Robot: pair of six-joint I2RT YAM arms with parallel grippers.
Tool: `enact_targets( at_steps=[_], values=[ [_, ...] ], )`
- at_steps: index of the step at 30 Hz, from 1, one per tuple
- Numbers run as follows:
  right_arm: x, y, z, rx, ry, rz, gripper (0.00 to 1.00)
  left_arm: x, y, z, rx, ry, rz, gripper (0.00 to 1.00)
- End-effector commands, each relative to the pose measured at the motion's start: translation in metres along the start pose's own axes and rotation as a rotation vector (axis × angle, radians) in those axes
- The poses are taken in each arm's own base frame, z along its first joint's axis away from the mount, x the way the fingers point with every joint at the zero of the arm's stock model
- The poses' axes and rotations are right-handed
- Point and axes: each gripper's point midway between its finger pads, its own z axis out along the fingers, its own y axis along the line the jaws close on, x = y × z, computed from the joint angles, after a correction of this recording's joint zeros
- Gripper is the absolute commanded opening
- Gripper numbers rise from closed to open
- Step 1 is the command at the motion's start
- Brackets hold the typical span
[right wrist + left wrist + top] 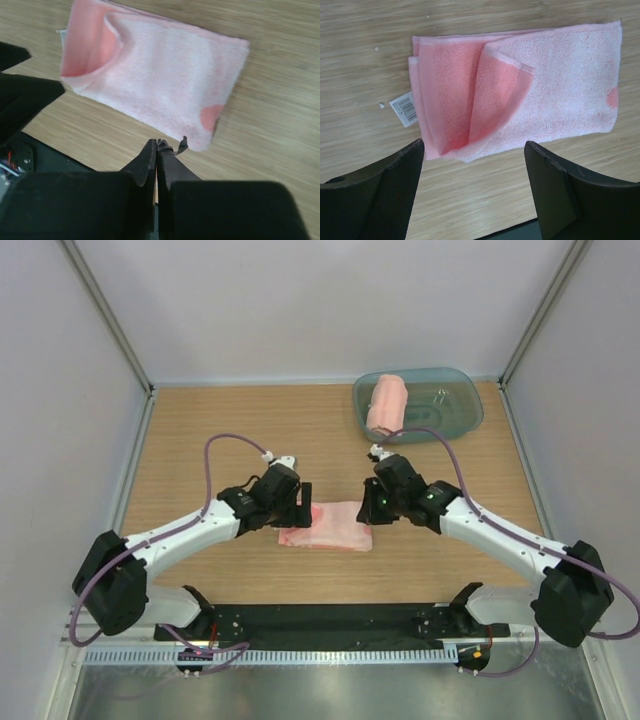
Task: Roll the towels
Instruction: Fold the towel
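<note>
Top external view: near the middle of the bench point(200, 430), one folded salmon-pink towel point(325, 538) lies flat between two arms. The left claw point(303, 506) hovers over the towel's left end with its fingers wide apart and nothing between them. The right claw point(365, 505) sits at the right end, fingers pressed together and empty. The cloth looks light, soft and limp, so its layers would likely slide and sag. A loose flap and a small label point(403, 109) show at the left end, which makes a pinch through every layer at a short edge seem the best hold. At the far right, a second towel point(386, 405), rolled, rests in a blue-green tub point(455, 405).
</note>
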Motion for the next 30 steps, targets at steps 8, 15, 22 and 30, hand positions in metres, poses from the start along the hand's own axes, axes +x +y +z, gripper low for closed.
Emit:
enact_targets(
  at_steps=[8, 15, 22, 30],
  values=[
    [0.025, 0.008, 0.059, -0.126, 0.111, 0.076, 0.01, -0.028, -0.038, 0.022, 0.112, -0.087, 0.061, 0.82],
    [0.065, -0.027, 0.071, -0.078, 0.174, 0.156, 0.01, -0.012, -0.036, 0.033, 0.131, -0.065, 0.098, 0.82],
    [0.080, -0.032, 0.075, -0.069, 0.217, 0.165, 0.01, 0.009, -0.042, 0.045, 0.088, -0.031, 0.197, 0.81],
    [0.086, -0.034, 0.075, -0.066, 0.239, 0.171, 0.01, 0.010, 0.001, 0.060, -0.229, -0.040, 0.214, 0.71]
  ],
)
